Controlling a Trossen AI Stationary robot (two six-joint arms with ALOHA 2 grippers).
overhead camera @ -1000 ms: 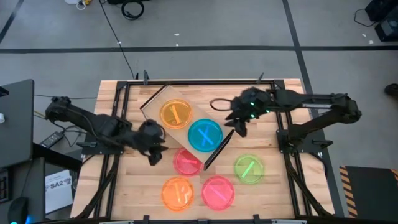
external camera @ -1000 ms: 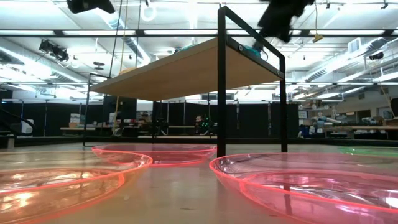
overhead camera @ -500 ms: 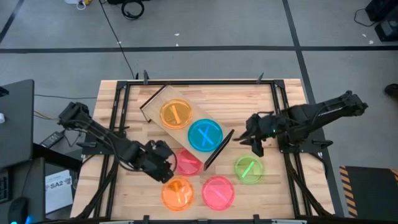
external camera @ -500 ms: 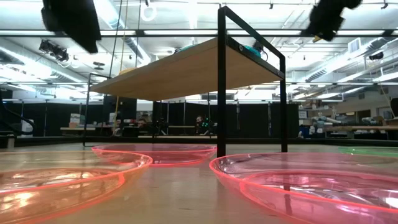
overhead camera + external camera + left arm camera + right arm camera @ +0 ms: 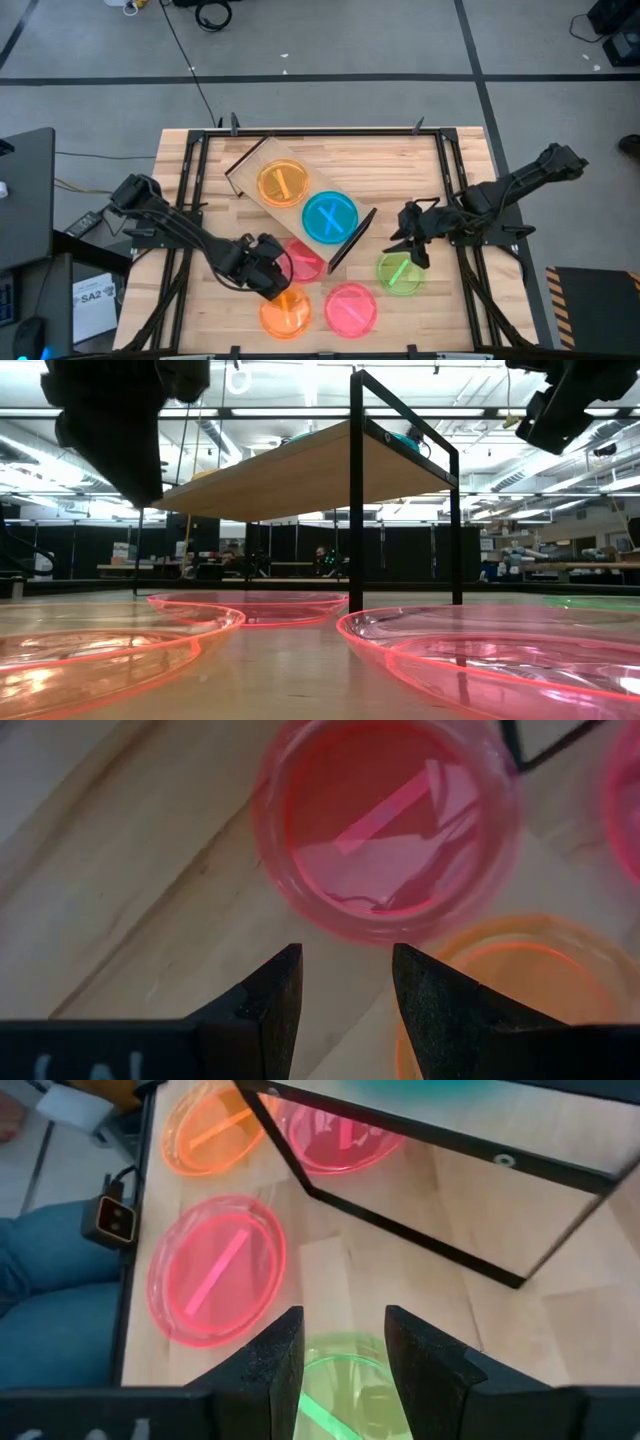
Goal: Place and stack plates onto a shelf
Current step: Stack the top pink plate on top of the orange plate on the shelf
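Observation:
The shelf (image 5: 300,200) is a light-wood board with dark end panels, lying askew on the table. An orange plate (image 5: 283,184) and a cyan plate (image 5: 330,217) rest flat on it. On the tabletop lie a pink plate (image 5: 302,262), partly under the shelf's near end, an orange plate (image 5: 285,312), a second pink plate (image 5: 350,308) and a green plate (image 5: 400,272). My left gripper (image 5: 345,970) is open above the gap between the pink plate (image 5: 385,830) and the orange plate (image 5: 510,980). My right gripper (image 5: 345,1330) is open over the green plate (image 5: 340,1390).
Black frame rails (image 5: 190,200) run along both sides of the slatted tabletop. The shelf's dark end panel (image 5: 400,1190) stands close ahead of my right gripper. A person's jeans-clad legs (image 5: 50,1280) show beyond the table edge. Bare wood lies toward the table's far right corner (image 5: 420,160).
My left gripper has swung from beside the shelf toward the table's near edge and has come lower, ending between the pink and orange plates. My right gripper has drawn back from over the shelf toward the near-right, over the green plate. No plate has moved.

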